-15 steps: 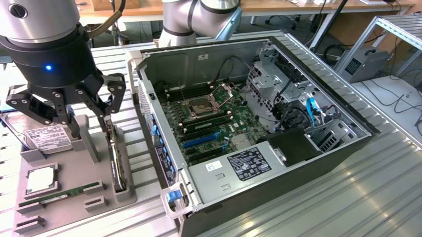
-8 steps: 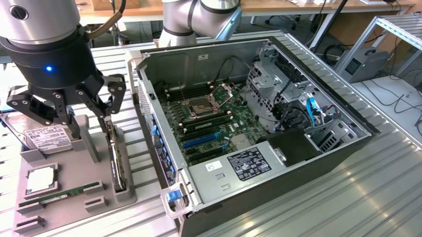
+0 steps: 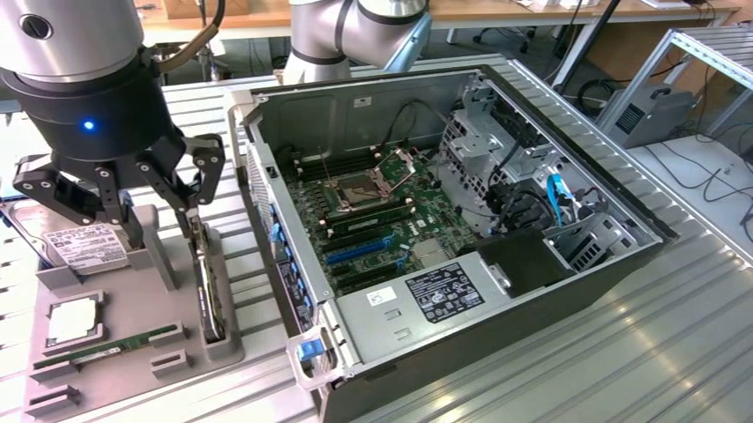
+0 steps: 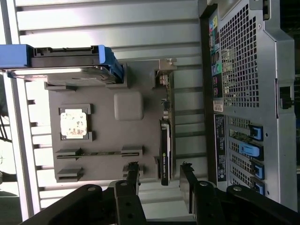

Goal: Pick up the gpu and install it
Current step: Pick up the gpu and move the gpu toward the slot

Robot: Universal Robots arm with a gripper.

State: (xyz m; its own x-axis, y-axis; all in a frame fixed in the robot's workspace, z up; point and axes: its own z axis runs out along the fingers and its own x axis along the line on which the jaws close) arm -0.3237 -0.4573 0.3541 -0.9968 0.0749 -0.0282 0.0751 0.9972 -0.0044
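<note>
**GPU not yet lifted, install still ahead**

Exterior view: the black two-fingered tool (image 3: 162,220) hangs spread just above the thin flat black gpu (image 3: 211,291), which stands on edge in a grey holder tray (image 3: 141,322) beside the open computer case (image 3: 389,88).

Wrist view: the card lies in line between the spread fingers (image 4: 132,171), ungripped.

A ribbed metal table (image 3: 565,352) stands before wooden desks (image 3: 495,12) and an aluminium frame (image 3: 694,44).

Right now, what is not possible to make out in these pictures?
- gpu: exterior view, its far end is hidden behind the pincer; wrist view gives it edge-on, faces unseen.
- hard drive: exterior view, partly covered by the pincer; label print too small.
- computer case: wrist view, cut off by the picture's edge.
</note>
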